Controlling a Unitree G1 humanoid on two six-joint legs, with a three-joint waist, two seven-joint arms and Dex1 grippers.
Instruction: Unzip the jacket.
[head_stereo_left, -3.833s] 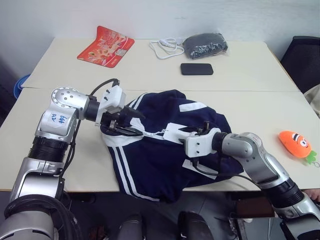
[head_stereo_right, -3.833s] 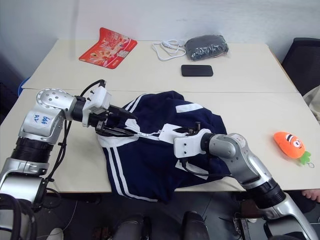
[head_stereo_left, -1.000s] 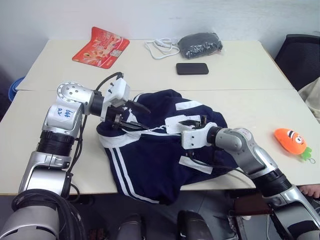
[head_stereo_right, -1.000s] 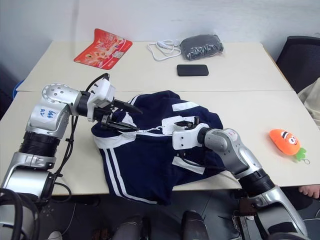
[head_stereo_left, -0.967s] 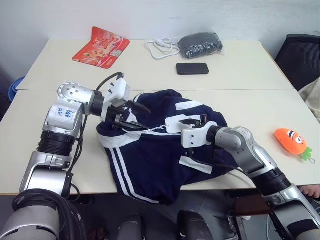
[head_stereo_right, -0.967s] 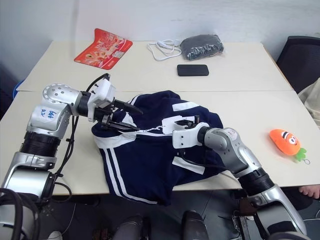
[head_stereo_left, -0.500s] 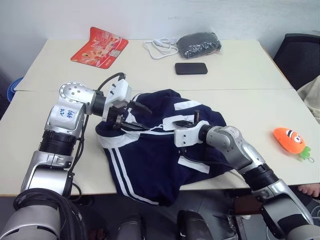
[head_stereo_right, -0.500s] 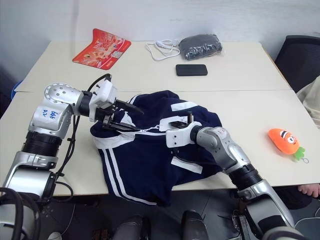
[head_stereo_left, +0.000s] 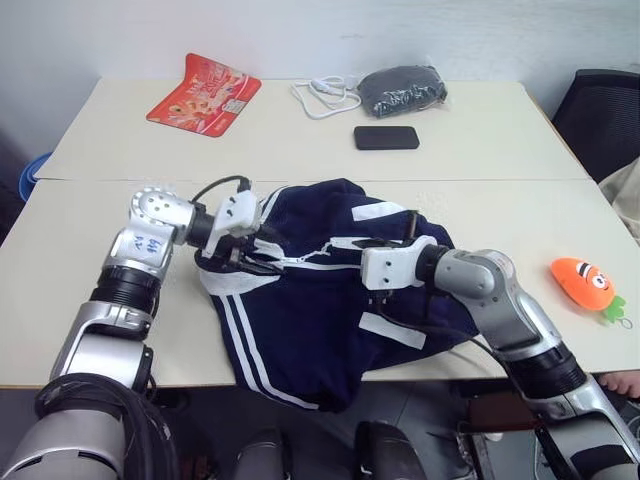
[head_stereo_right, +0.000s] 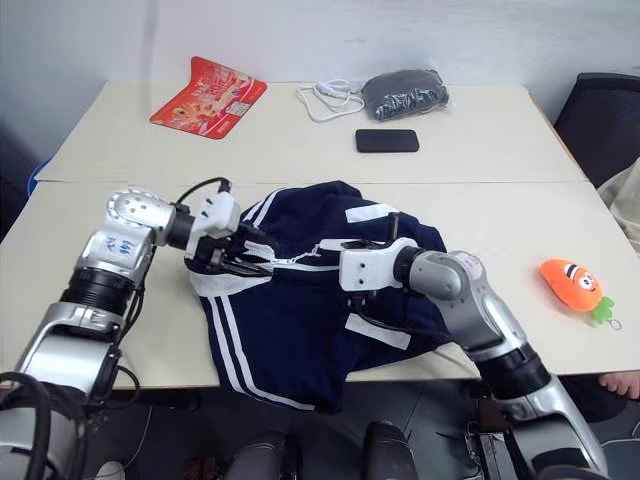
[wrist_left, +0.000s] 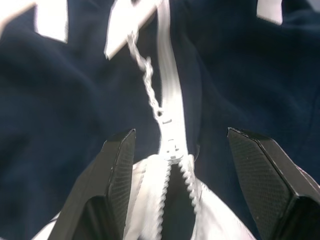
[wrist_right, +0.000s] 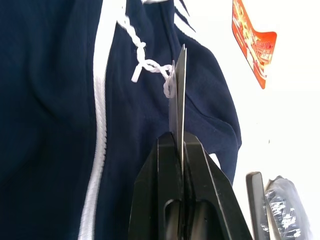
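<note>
At the centre of the near table: the jacket (head_stereo_left: 330, 290), navy with white stripes and white rectangular patches, lies crumpled, its lower edge hanging over the table's front edge.
Zipper: a white zipper (wrist_left: 170, 115) runs across the upper middle of the jacket between the two grippers; in the left wrist view the teeth are parted just below the slider (wrist_left: 169, 146) and closed above it.
Tag and cord: a white paper tag (wrist_right: 177, 95) hangs on a white twisted cord (wrist_right: 145, 62) tied at the zipper.
Left gripper: the left gripper (head_stereo_left: 262, 255), left of centre in the left eye view, has its two black fingers (wrist_left: 117, 175) spread wide on either side of the slider, grasping nothing; they rest low against the fabric by the collar.
Right gripper: the right gripper (wrist_right: 178, 145), at the middle of the jacket, is clenched with the paper tag edge-on between its fingers.
Far table, upper part of the frame: a red snack packet (head_stereo_left: 204, 95) at upper left, a white cable (head_stereo_left: 325, 95), a dark grey bundle in clear plastic (head_stereo_left: 403, 88) and a black phone (head_stereo_left: 386, 137) near the top centre.
Right edge: an orange carrot plush toy (head_stereo_left: 588, 284) lies well apart from the jacket on the near table (head_stereo_left: 60, 300).
</note>
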